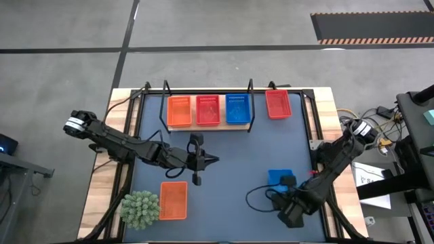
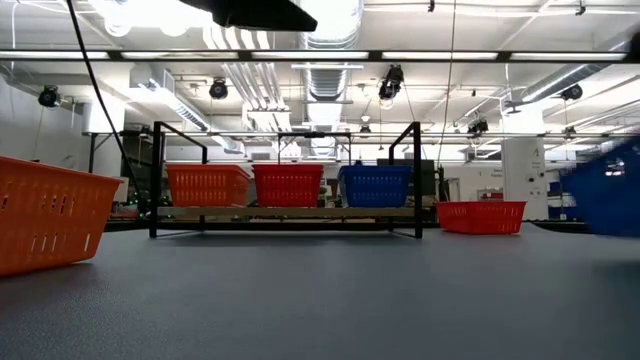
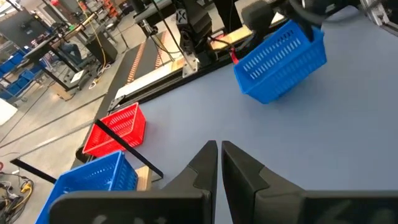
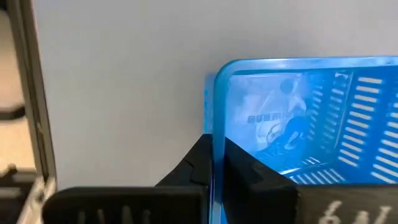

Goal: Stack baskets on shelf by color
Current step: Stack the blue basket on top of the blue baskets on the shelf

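Pinched on the rim of a blue basket (image 4: 311, 118) at the near right of the dark-blue mat (image 1: 230, 163): the right gripper (image 4: 214, 158), fingers pressed together on the thin wall, one inside and one outside, as seen past its own wrist; seen tilted in the left wrist view, one end apparently raised off the mat; probably just grasped, carry not yet done. Lying away across the mat, toward the far edge and a little to the left of this basket: the shelf (image 1: 207, 126), long axis running left to right, with an orange basket (image 1: 179, 111), a red basket (image 1: 207, 110) and a second blue basket (image 1: 237, 108) side by side on its board; judged the goal, that blue one at the shelf's right end, nearest the right arm. Just beside the shelf's right end, on the mat: another red basket (image 1: 277, 104). Waiting over the middle of the mat, well apart from the held basket: the left gripper (image 3: 219, 155), fingers pressed together on nothing. Near the left front: a second orange basket (image 1: 173, 200) beside a green spiky ball (image 1: 140, 209); closer to the left arm. Likely called for next: a lift, then travel forward and leftward, keeping the basket's long axis matched to the one beneath; risk of slipping from so narrow a grip on the rim.
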You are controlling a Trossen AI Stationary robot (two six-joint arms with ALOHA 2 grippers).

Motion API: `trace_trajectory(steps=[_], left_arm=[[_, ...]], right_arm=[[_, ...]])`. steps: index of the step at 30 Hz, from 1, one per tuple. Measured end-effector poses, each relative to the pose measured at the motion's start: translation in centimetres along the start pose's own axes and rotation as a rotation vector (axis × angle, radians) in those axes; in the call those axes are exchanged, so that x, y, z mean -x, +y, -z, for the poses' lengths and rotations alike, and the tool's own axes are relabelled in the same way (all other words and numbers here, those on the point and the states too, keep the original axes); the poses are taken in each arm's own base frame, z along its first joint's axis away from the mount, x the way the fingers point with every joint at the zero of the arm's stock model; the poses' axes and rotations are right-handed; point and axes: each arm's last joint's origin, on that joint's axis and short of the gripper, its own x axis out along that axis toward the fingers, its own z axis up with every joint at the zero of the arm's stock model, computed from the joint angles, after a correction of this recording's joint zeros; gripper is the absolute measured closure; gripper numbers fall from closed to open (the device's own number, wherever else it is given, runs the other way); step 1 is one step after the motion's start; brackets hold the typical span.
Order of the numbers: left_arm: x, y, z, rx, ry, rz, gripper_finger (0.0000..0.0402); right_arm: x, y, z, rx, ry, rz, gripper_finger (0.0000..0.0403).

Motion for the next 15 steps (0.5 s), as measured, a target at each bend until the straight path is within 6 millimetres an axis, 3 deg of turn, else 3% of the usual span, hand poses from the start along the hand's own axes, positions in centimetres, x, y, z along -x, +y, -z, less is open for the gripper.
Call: trace_trajectory(steps=[9,15], left_arm=[[1.3,0.4,0.6,0.034,-0.048,-0.014,0.0395],[2.0,0.5,1.1,0.049,-0.048,-0.013,0.0395]], right_arm=[[4.2,-2.3,-5.3,0.078,-0.214,0.028,0.0394],[7.3,-5.4,-8.8,0.111,-0.335,0.075,0.0394]])
